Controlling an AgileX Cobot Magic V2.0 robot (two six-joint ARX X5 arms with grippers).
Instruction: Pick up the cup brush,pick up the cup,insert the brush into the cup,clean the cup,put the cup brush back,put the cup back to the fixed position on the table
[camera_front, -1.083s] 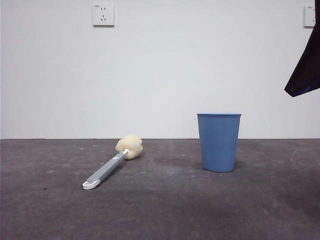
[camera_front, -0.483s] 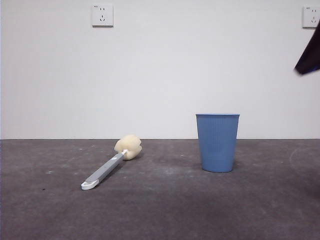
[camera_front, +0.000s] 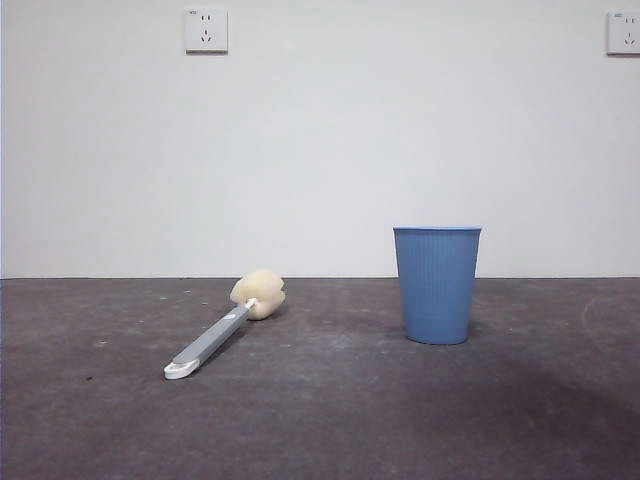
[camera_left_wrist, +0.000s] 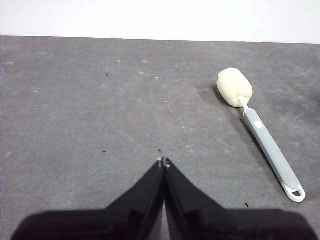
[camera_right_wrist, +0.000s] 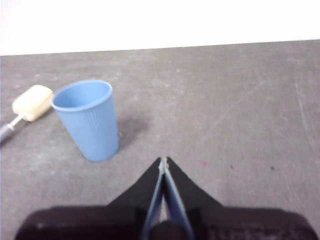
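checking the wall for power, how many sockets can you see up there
2. One wall socket is high on the white wall, above the cup brush; the other wall socket is at the top corner, cut by the frame edge. More may lie outside view.

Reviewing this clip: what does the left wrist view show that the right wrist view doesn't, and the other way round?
Only the left wrist view shows the whole cup brush, lying flat with its grey handle and white looped end, plus the shut left gripper; the cup is absent there. Only the right wrist view shows the cup, upright and empty, and the shut right gripper; of the brush it catches just the sponge head and a bit of handle at the picture's edge. Both share the table, the white wall, and a gripper holding nothing.
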